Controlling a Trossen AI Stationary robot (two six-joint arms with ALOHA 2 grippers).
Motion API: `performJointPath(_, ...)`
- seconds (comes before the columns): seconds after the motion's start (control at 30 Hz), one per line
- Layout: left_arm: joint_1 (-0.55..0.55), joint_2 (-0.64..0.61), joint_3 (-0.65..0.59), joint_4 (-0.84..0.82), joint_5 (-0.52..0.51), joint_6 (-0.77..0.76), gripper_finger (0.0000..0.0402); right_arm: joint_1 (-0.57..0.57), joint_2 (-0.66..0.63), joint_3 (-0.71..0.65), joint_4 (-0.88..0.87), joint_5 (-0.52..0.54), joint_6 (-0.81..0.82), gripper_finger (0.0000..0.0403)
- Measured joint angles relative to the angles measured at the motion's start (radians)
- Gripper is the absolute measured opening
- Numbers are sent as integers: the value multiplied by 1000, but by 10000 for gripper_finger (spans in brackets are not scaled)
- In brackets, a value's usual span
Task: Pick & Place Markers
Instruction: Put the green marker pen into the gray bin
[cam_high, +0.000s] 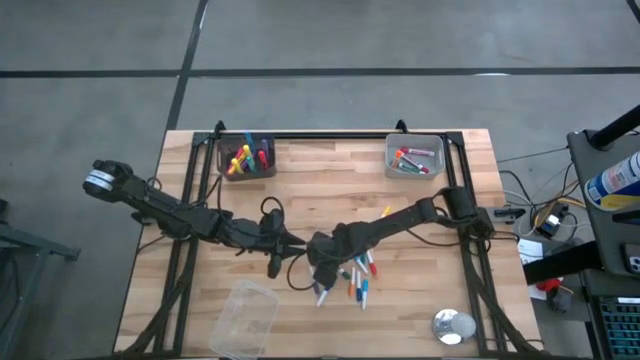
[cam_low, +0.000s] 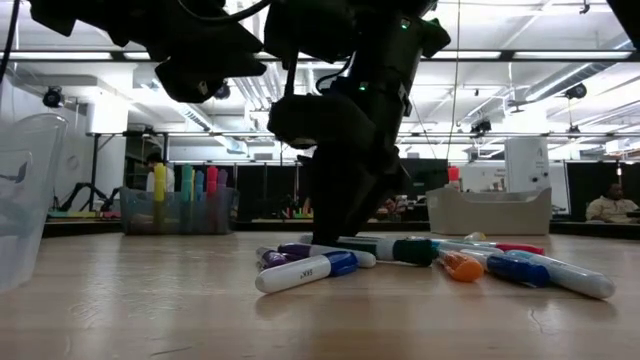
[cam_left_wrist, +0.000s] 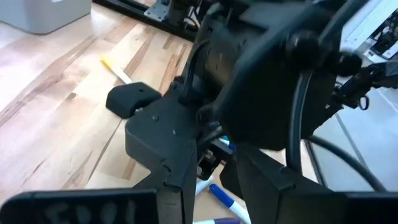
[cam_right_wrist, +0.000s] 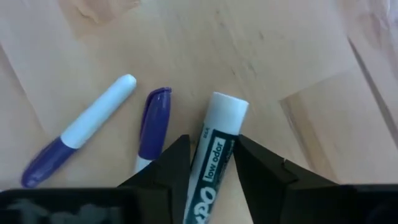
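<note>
The right hand (cam_right_wrist: 208, 163) pinched a white marker (cam_right_wrist: 214, 149) on the worktop (cam_right_wrist: 280, 56); the left hand hung part open and empty above the table.

— What do we have on the table (cam_high: 330, 190)?

— Bare wood planks. Under the right claw (cam_high: 321, 272) we see a white marker (cam_right_wrist: 214, 155) lying flat, with two purple ones (cam_right_wrist: 152, 121) just beside it. The rest of the loose markers (cam_high: 358, 280) fan out close by.

— And farther from the claw?

— A yellow marker (cam_high: 385, 212) lies alone. A clear tub (cam_high: 243, 318) sits near the claw, and a round metal piece (cam_high: 453, 325) well apart. At the far edge we count two bins: a dark bin (cam_high: 247, 157) and a grey bin (cam_high: 413, 156).
</note>
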Motion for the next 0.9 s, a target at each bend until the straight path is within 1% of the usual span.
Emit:
performJointPath(0.1,0,0,0,6,0,0,106,-2,0,0,-19,29,-32,97)
performJointPath(0.2,0,0,0,0,0,0,106,-18,0,0,-55,35,-41,67)
performJointPath(0.27,0,0,0,-6,-1,0,106,-28,-5,0,-80,69,-58,54)
performJointPath(0.37,1,0,0,-16,-4,0,106,-42,-14,0,-114,111,-83,53)
performJointPath(0.53,1,0,0,-11,-4,-9,106,-73,-66,8,-222,175,-100,66)
performJointPath(0.73,0,0,0,-13,0,-14,106,-118,-162,17,-388,344,-110,66)
performJointPath(0.83,0,0,0,-16,0,-18,106,-163,-218,16,-463,422,-110,66)
performJointPath(0.9,0,0,0,-16,0,-26,106,-205,-251,16,-491,450,-110,66)
